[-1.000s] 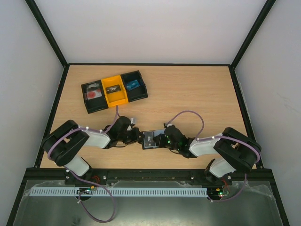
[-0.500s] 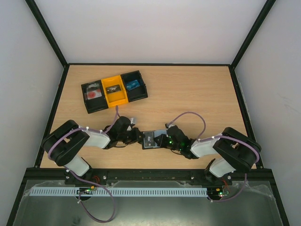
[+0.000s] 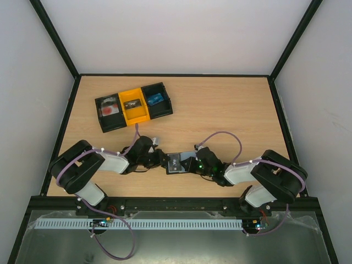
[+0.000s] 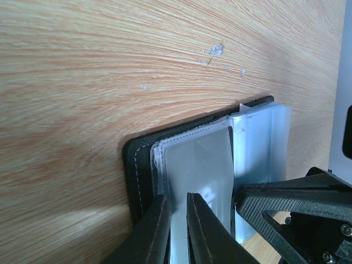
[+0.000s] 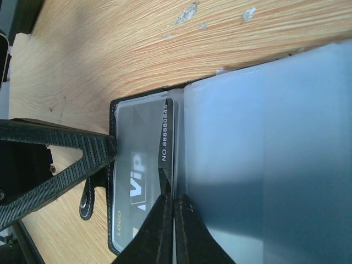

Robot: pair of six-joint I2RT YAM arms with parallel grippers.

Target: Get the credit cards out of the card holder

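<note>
Near front edge of table (image 3: 231,110), between both arms: black card holder (image 3: 175,163) lying open, flat. Left fingers (image 4: 155,231) narrowly parted over clear sleeve (image 4: 201,159), cannot tell whether gripping. Right fingers (image 5: 186,231) pressed closed at seam beside VIP card (image 5: 140,165), card inside pocket. Farther back-left: black-and-yellow three-compartment tray (image 3: 125,110), well apart from holder
</note>
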